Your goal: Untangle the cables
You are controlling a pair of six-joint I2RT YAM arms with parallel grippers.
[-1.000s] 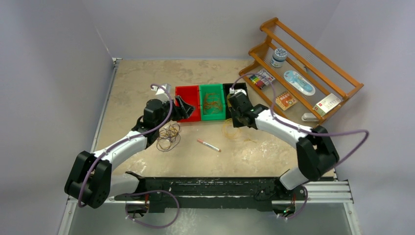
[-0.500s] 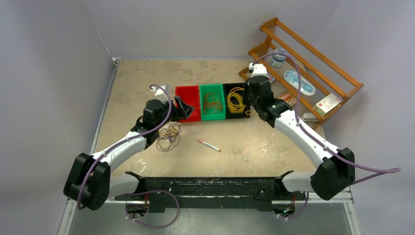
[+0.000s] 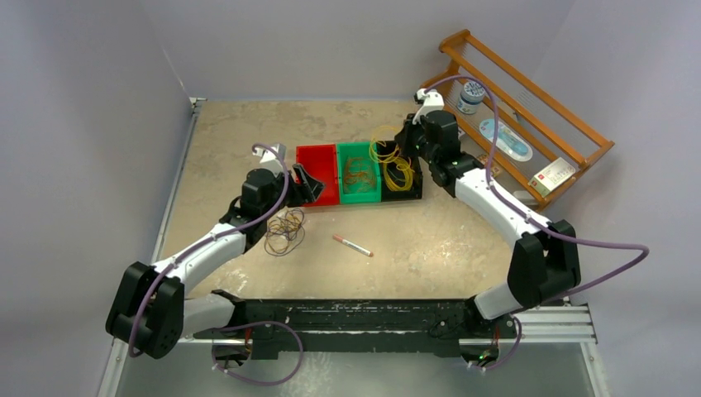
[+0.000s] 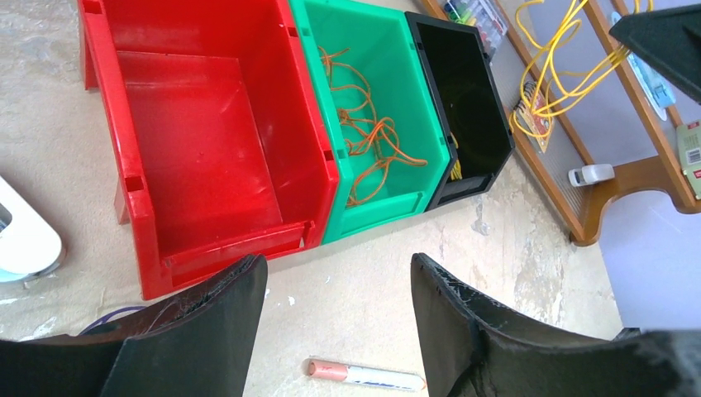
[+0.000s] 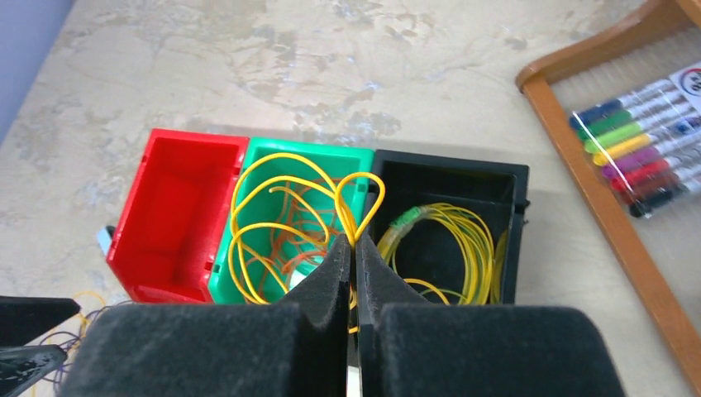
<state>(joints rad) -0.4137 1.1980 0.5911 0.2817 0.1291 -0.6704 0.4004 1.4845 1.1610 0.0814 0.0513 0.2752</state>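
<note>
A loose tangle of brownish and dark cables [image 3: 285,231] lies on the table in front of the red bin [image 3: 317,174]. My left gripper [image 3: 309,184] [image 4: 339,266] hovers open at that bin's front edge, holding nothing. The green bin [image 4: 382,203] holds an orange cable [image 4: 372,142]. My right gripper [image 3: 407,141] [image 5: 354,245] is shut on a yellow cable [image 5: 360,197], raised above the black bin [image 5: 453,168]. Loops of it hang over the green and black bins, and part of it coils inside the black bin [image 3: 402,174].
A pink-capped marker [image 3: 353,246] [image 4: 364,375] lies on the table in front of the bins. A wooden rack [image 3: 570,132] with coloured pens [image 5: 638,149], a jar and packets leans at the back right. Walls close in at left and rear.
My right gripper carried the yellow cable from the front of the black bin up and further back. The left arm barely moved.
</note>
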